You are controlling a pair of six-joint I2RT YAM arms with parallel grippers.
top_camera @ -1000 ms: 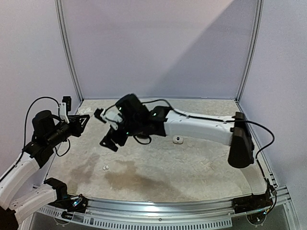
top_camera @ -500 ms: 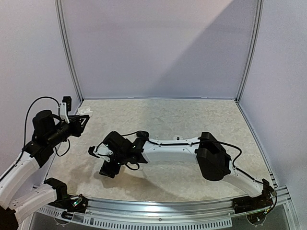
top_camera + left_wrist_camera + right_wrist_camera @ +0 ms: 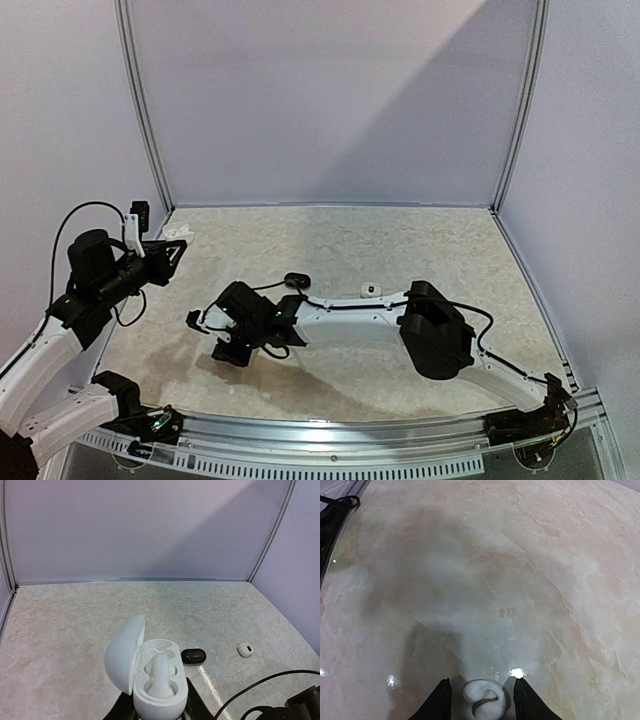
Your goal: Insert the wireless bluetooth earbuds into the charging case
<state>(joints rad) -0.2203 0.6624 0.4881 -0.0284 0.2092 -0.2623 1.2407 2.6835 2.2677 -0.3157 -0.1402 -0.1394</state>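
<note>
Right hand (image 3: 482,682), jaws apart, straddles tiny glossy white earbud (image 3: 485,698): likely light, slippery; pinch flanks. Left hand (image 3: 160,709) clamps open white case (image 3: 159,677).

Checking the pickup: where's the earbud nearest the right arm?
Right wrist view, bottom centre: the earbud lies on the table between the fingers of the right end effector.

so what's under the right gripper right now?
A white earbud on the table, between the right gripper's fingers, with a gap on one side. In the top view the gripper covers it.
</note>
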